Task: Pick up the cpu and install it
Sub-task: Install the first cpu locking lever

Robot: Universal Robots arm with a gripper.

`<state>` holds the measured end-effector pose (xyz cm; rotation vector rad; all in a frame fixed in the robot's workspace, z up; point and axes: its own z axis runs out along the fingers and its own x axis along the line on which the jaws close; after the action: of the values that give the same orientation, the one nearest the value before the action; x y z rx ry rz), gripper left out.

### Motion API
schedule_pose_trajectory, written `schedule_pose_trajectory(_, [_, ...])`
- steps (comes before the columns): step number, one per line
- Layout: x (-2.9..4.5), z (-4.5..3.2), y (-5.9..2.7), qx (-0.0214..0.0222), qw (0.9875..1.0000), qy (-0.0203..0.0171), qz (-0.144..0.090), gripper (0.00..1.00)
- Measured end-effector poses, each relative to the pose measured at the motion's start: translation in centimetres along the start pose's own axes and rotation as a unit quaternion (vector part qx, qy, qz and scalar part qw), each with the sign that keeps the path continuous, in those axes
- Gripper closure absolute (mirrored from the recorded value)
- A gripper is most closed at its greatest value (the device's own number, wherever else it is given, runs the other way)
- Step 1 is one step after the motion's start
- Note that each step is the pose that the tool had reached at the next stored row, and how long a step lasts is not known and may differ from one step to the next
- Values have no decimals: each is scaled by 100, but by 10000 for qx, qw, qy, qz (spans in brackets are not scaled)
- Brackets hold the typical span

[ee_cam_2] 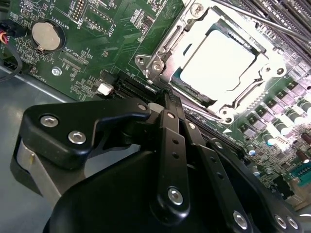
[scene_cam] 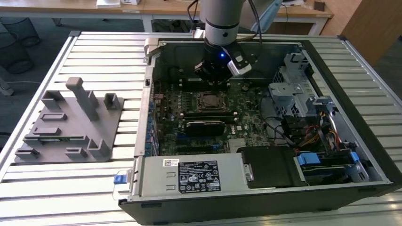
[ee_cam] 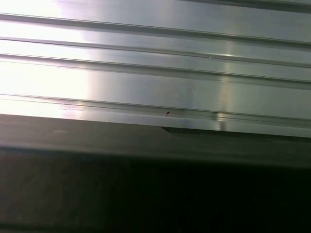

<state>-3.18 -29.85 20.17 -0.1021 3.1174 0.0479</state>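
Black linkage bars of the gripper (ee_cam_2: pixel 167 104) are filling the near part of the second wrist view, their bolted arms converging toward a narrow tip that is pointing at the motherboard (ee_cam_2: pixel 87 43). The fingers are closed, though the tips are not showing clearly; nothing is visibly sitting between them. Just beyond that tip, the cpu (ee_cam_2: pixel 218 60) is lying flat inside the socket frame (ee_cam_2: pixel 160 58), its bright silvery top glaring under the light, apart from the gripper and not being touched by it. A round coin battery (ee_cam_2: pixel 44 35) is sitting on the green board well to the side of the socket.

In the exterior view, the arm (scene_cam: pixel 221 19) is reaching down into the open computer case (scene_cam: pixel 188 188), with the gripper (scene_cam: pixel 213 77) hanging just above the socket (scene_cam: pixel 206 100) near the middle of the board. A grey holder block (scene_cam: pixel 69 122) with upright posts is resting on the slatted table (scene_cam: pixel 94 52), outside the case toward the exterior view's left.

In the first wrist view, ribbed aluminium slats (ee_cam: pixel 155 63) are running across above a dark edge.
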Motion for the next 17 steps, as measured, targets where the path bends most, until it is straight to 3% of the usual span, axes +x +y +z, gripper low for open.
schedule_pose_trajectory(15, [-5, 1, 0, 7, 10000, 1, 0, 89])
schedule_pose_trajectory(17, [-8, 9, 0, 44, 10000, 4, -1, 89])
